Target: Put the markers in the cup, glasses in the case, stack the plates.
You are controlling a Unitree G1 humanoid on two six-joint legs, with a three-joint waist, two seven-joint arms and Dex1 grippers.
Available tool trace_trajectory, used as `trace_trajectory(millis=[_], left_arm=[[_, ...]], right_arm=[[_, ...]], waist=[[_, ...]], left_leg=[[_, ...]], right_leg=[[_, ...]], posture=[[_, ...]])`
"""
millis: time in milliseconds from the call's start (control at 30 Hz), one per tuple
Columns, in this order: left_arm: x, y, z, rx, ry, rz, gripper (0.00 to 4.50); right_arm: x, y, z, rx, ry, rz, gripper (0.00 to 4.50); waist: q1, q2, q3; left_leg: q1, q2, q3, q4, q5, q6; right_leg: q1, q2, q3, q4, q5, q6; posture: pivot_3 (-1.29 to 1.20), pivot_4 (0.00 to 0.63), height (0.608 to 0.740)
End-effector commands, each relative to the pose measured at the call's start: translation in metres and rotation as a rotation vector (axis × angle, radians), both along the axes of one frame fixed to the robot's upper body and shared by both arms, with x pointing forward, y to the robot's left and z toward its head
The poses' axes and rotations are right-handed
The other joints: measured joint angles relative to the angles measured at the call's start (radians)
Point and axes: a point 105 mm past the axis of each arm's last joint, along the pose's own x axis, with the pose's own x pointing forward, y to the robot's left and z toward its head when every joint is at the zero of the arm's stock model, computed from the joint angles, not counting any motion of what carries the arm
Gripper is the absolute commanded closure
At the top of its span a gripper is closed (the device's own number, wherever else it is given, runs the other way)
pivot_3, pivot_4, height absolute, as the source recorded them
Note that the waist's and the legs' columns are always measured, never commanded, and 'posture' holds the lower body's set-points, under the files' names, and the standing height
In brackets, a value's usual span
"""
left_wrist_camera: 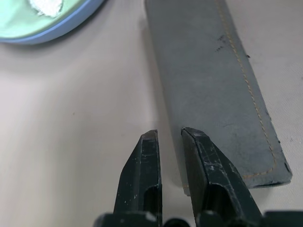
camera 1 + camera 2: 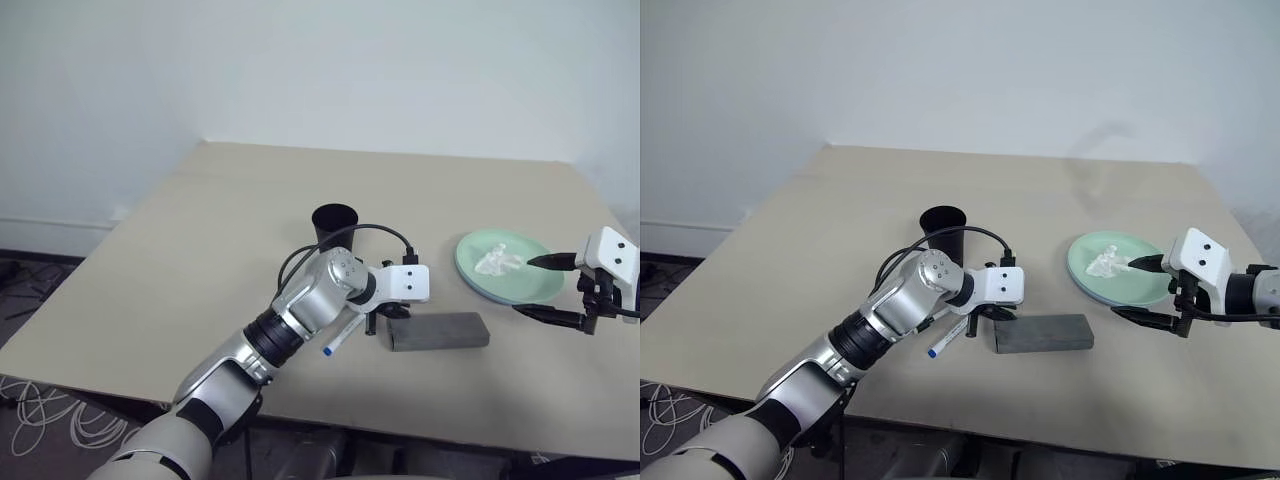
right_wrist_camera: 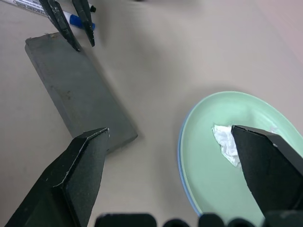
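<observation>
A blue-capped marker (image 2: 338,338) lies on the table under my left wrist, in front of the black cup (image 2: 335,226). The grey case (image 2: 440,331) lies shut, flat beside it. My left gripper (image 2: 386,318) hangs over the case's near end (image 1: 222,94), its fingers almost together with nothing between them. The mint green plate (image 2: 520,285) sits on the light blue plate (image 3: 182,156), with a crumpled white tissue (image 2: 497,262) on top. My right gripper (image 2: 523,287) stands wide open at the plates' near rim. The glasses are out of view.
The beige table (image 2: 200,230) runs back to a white wall. Its front edge is well in front of the case and the plates. Cables lie on the floor at the lower left (image 2: 60,420).
</observation>
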Motion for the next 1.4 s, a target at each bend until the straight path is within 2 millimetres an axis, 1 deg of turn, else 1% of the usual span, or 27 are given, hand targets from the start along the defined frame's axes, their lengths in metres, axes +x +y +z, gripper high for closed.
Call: trace_trajectory(millis=[33, 133, 233, 267, 333, 367, 400, 433, 467, 533, 567, 633, 700, 767, 833, 967, 1067, 1133, 1200, 1400], left_arm=[[0.002, -0.001, 0.002, -0.042, 0.006, 0.061, 3.75], [0.01, 0.003, 0.009, -0.075, 0.002, 0.109, 3.75], [0.03, 0.02, 0.028, -0.139, -0.01, 0.216, 3.75], [0.039, 0.032, 0.035, -0.155, -0.017, 0.266, 3.75], [0.05, 0.049, 0.042, -0.171, -0.028, 0.325, 3.75], [0.055, 0.063, 0.046, -0.175, -0.028, 0.367, 3.75], [0.058, 0.075, 0.049, -0.18, -0.023, 0.402, 3.75], [0.059, 0.083, 0.051, -0.183, -0.019, 0.425, 3.75], [0.06, 0.091, 0.053, -0.187, -0.015, 0.448, 3.6], [0.058, 0.108, 0.056, -0.203, 0.032, 0.492, 3.2], [0.056, 0.117, 0.056, -0.207, 0.052, 0.511, 2.91], [0.053, 0.128, 0.058, -0.215, 0.08, 0.535, 2.23], [0.05, 0.134, 0.059, -0.224, 0.098, 0.549, 1.49], [0.05, 0.142, 0.056, -0.209, 0.085, 0.572, 0.84], [0.049, 0.147, 0.052, -0.195, 0.078, 0.587, 0.07], [0.044, 0.154, 0.044, -0.157, 0.059, 0.577, 0.03], [0.044, 0.155, 0.043, -0.153, 0.055, 0.575, 0.03], [0.043, 0.159, 0.036, -0.118, 0.047, 0.568, 0.03], [0.039, 0.153, 0.027, -0.079, 0.046, 0.535, 0.03], [0.035, 0.142, 0.018, -0.042, 0.061, 0.48, 0.03]], right_arm=[[0.007, 0.004, 0.013, -0.007, -0.056, 0.027, 0.0], [0.01, 0.007, 0.014, -0.005, -0.058, 0.039, 0.0], [0.012, 0.013, 0.012, 0.003, -0.053, 0.06, 0.0], [0.012, 0.014, 0.011, 0.005, -0.05, 0.067, 0.0], [0.013, 0.017, 0.009, 0.007, -0.046, 0.076, 0.0], [0.013, 0.02, 0.007, 0.01, -0.041, 0.083, 0.0], [0.013, 0.021, 0.006, 0.013, -0.037, 0.091, 0.0], [0.013, 0.022, 0.005, 0.014, -0.033, 0.096, 0.0], [0.013, 0.024, 0.004, 0.015, -0.032, 0.099, 0.0], [0.016, 0.027, 0.003, 0.022, -0.034, 0.107, 0.0], [0.018, 0.029, 0.003, 0.025, -0.034, 0.112, 0.0], [0.02, 0.033, 0.002, 0.032, -0.034, 0.126, 0.0], [0.022, 0.037, 0.001, 0.038, -0.034, 0.137, 0.0], [0.024, 0.039, -0.001, 0.043, -0.034, 0.144, 0.0], [0.026, 0.041, -0.002, 0.048, -0.036, 0.15, 0.0], [0.03, 0.046, -0.003, 0.057, -0.042, 0.159, 0.0], [0.03, 0.046, -0.003, 0.058, -0.043, 0.161, 0.0], [0.032, 0.05, -0.003, 0.063, -0.048, 0.167, 0.0], [0.033, 0.052, -0.003, 0.07, -0.052, 0.17, 0.0], [0.033, 0.054, -0.005, 0.08, -0.062, 0.167, 0.0]], waist=[[0.0, 0.0, 0.0], [0.0, 0.0, 0.0], [0.0, 0.0, 0.0], [0.0, 0.0, 0.0], [0.0, 0.0, 0.0], [-0.001, 0.0, 0.0], [-0.001, 0.0, 0.0], [0.0, 0.0, 0.0], [0.0, 0.0, 0.0], [0.0, 0.0, 0.0], [0.0, -0.001, 0.0], [0.0, -0.001, 0.0], [0.0, -0.002, 0.0], [0.0, -0.002, 0.0], [0.0, -0.002, 0.0], [0.0, -0.002, 0.0], [0.001, -0.002, 0.0], [0.0, -0.002, 0.0], [0.0, -0.002, 0.0], [0.0, -0.002, 0.0]], left_leg=[[0.0, 0.0, 0.0, 0.0, 0.0, 0.0], [0.001, 0.0, 0.0, -0.001, 0.0, 0.0], [0.001, 0.0, 0.0, -0.002, 0.0, 0.0], [0.001, 0.0, 0.0, -0.003, 0.0, 0.0], [0.001, 0.0, 0.0, -0.003, 0.0, 0.0], [0.001, 0.0, 0.0, -0.004, 0.0, 0.0], [0.001, 0.0, 0.0, -0.004, 0.0, 0.0], [0.001, 0.0, 0.0, -0.004, 0.0, 0.0], [0.002, 0.0, 0.0, -0.004, 0.0, 0.0], [0.001, 0.0, 0.0, -0.004, 0.0, 0.0], [0.001, 0.0, 0.0, -0.004, 0.0, 0.0], [0.001, 0.0, 0.0, -0.004, 0.0, 0.0], [0.001, 0.0, 0.0, -0.004, 0.0, 0.0], [0.001, 0.0, -0.001, -0.004, 0.0, 0.0], [0.001, 0.0, 0.0, -0.004, 0.0, 0.0], [0.002, 0.0, 0.0, -0.004, 0.0, 0.0], [0.003, 0.0, 0.0, -0.005, 0.0, -0.001], [0.003, 0.0, 0.0, -0.005, 0.0, -0.001], [0.005, 0.0, 0.001, -0.006, 0.0, -0.001], [0.007, 0.0, 0.001, -0.011, 0.001, -0.001]], right_leg=[[0.0, 0.0, 0.0, 0.0, 0.0, 0.0], [0.0, 0.0, 0.0, 0.0, 0.0, -0.001], [-0.001, 0.0, 0.0, 0.0, 0.001, -0.002], [-0.002, 0.0, 0.0, 0.0, 0.001, -0.003], [-0.003, 0.0, 0.0, 0.0, 0.001, -0.003], [-0.004, 0.0, 0.001, 0.0, 0.002, -0.003], [-0.005, 0.0, 0.001, 0.0, 0.002, -0.004], [-0.006, 0.0, 0.0, 0.0, 0.002, -0.004], [-0.006, 0.0, 0.0, 0.0, 0.003, -0.004], [-0.006, 0.0, 0.0, 0.0, 0.005, -0.008], [-0.006, 0.0, 0.0, 0.0, 0.005, -0.008], [-0.007, 0.001, 0.001, 0.0, 0.005, -0.008], [-0.007, 0.001, 0.001, 0.0, 0.005, -0.008], [-0.006, 0.001, 0.001, 0.0, 0.005, -0.008], [-0.006, 0.001, 0.001, 0.0, 0.005, -0.007], [-0.006, 0.002, 0.002, 0.0, 0.006, -0.008], [-0.006, 0.002, 0.002, 0.0, 0.007, -0.008], [-0.006, 0.002, 0.002, 0.0, 0.008, -0.01], [-0.006, 0.003, 0.004, 0.0, 0.009, -0.01], [-0.006, 0.002, 0.006, 0.0, 0.009, -0.011]], posture=[[0.0, 0.0, 0.722], [0.0, 0.0, 0.722], [0.0, 0.0, 0.722], [0.0, 0.0, 0.722], [0.0, 0.0, 0.722], [0.0, 0.0, 0.722], [0.0, 0.0, 0.722], [0.0, 0.0, 0.722], [0.0, 0.0, 0.722], [0.0, 0.0, 0.722], [0.0, 0.0, 0.722], [0.0, 0.0, 0.722], [0.0, 0.0, 0.722], [0.0, 0.0, 0.722], [0.0, 0.0, 0.722], [0.0, 0.0, 0.722], [0.0, 0.0, 0.722], [0.0, 0.0, 0.722], [0.0, 0.0, 0.722], [0.0, 0.0, 0.722]])
